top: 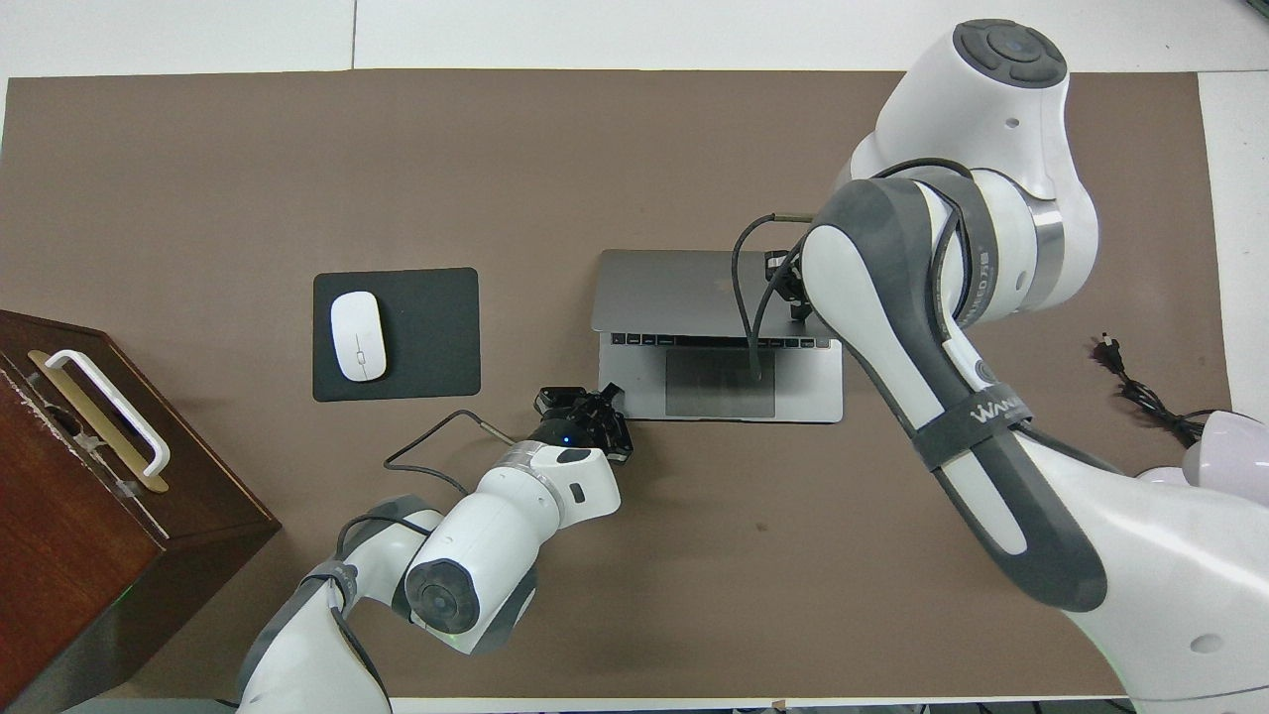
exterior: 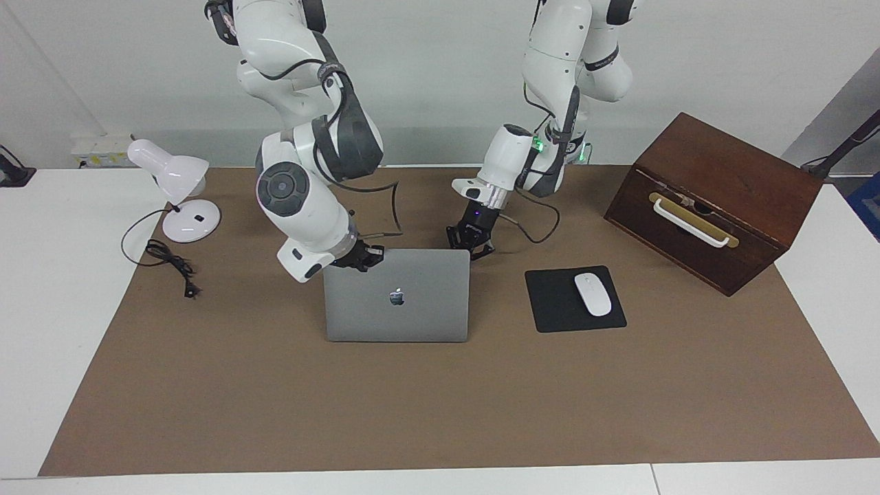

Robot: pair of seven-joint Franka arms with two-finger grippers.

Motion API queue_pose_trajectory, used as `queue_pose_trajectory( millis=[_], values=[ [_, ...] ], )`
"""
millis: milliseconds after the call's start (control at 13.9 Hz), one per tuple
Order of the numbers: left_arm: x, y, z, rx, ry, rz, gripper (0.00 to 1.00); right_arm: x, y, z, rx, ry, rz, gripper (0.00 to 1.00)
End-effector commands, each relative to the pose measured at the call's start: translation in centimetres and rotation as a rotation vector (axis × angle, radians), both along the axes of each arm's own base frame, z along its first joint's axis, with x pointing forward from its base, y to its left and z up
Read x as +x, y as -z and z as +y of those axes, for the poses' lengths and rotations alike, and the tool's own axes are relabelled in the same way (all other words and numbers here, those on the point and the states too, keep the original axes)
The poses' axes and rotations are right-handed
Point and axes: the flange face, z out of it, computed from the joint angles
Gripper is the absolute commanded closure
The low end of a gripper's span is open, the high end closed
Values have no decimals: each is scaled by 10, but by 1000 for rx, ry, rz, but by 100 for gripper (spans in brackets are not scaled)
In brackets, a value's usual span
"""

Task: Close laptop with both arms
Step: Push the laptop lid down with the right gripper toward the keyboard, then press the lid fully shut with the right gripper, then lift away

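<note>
The silver-grey laptop (exterior: 397,313) (top: 674,283) stands half folded, its logo lid leaning toward the robots over most of the keyboard; the trackpad and one key row still show. My right gripper (exterior: 361,260) (top: 790,288) is shut and rests against the lid's top edge, at the corner toward the right arm's end. My left gripper (exterior: 471,244) (top: 595,407) is shut and sits low at the base's corner nearest the robots, toward the left arm's end. Neither holds anything.
A black mouse pad (exterior: 550,306) with a white mouse (exterior: 592,294) lies beside the laptop toward the left arm's end. A brown wooden box (exterior: 722,179) with a white handle stands past it. A white lamp (exterior: 172,172) and its cable (exterior: 168,258) are at the right arm's end.
</note>
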Motion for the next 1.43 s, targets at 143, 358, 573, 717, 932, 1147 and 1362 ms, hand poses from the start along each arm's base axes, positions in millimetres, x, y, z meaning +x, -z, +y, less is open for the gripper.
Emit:
queue_pose_trajectory(
  millis=[143,358,573,717,932,1147,1362],
  values=[
    [0,19,1,27,4,6,100,-18,12,-3,23,53,-3,100],
    [0,19,1,27,4,6,100,-22,20,-2,22,58,-3,100],
    [0,19,2,28,4,7,100,-28,29,1,25,61,-14,100],
    [-1,20,2,29,4,8,100,-31,37,5,23,81,-23,100],
    [0,20,2,30,4,7,100,-34,45,10,24,79,-29,100],
    [-1,20,2,30,6,7,100,-38,53,18,26,87,-36,100],
    [0,20,2,32,7,6,100,-39,60,20,24,96,-46,100]
  ],
)
